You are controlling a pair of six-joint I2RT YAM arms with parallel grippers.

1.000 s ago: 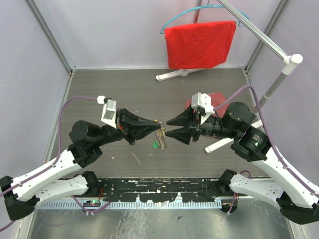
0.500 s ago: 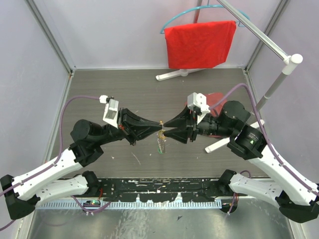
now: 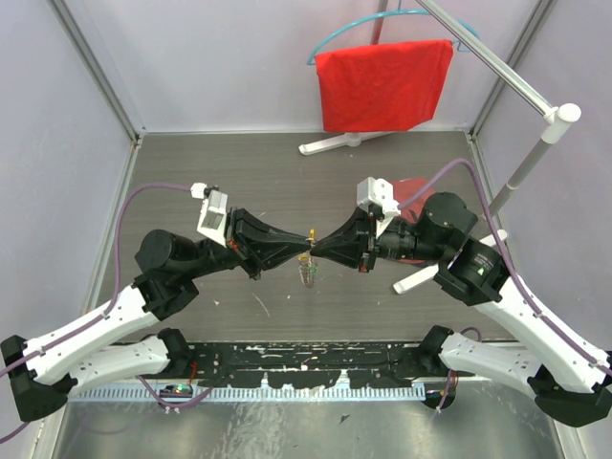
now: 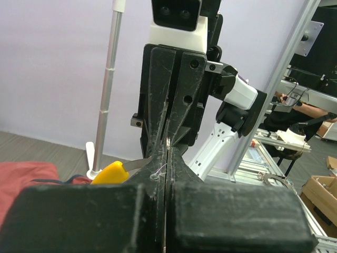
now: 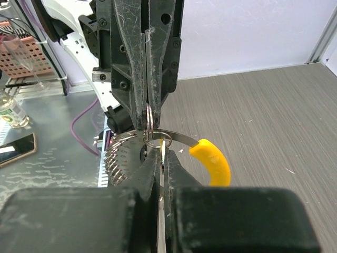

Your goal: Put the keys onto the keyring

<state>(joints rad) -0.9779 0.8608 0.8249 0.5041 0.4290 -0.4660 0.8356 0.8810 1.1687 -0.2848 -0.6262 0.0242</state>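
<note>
Left gripper (image 4: 166, 158): my jaws pressed together, pinching keyring (image 5: 154, 132) metal. Right gripper (image 5: 160, 158): jaws pressed together as well, nipping same loop, meeting left tip to tip. In right wrist view, yellow section (image 5: 211, 161) curls off at 3 o'clock. In top view, keys (image 3: 307, 273) dangle at 6 o'clock below tips, over table (image 3: 239, 182).

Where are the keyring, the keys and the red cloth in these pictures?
keyring (image 5: 211, 161): right wrist view, on its yellow curved section.
keys (image 3: 307, 274): top external view, on the small dangling bunch.
red cloth (image 3: 382, 84): top external view, on the middle of the fabric.
</note>
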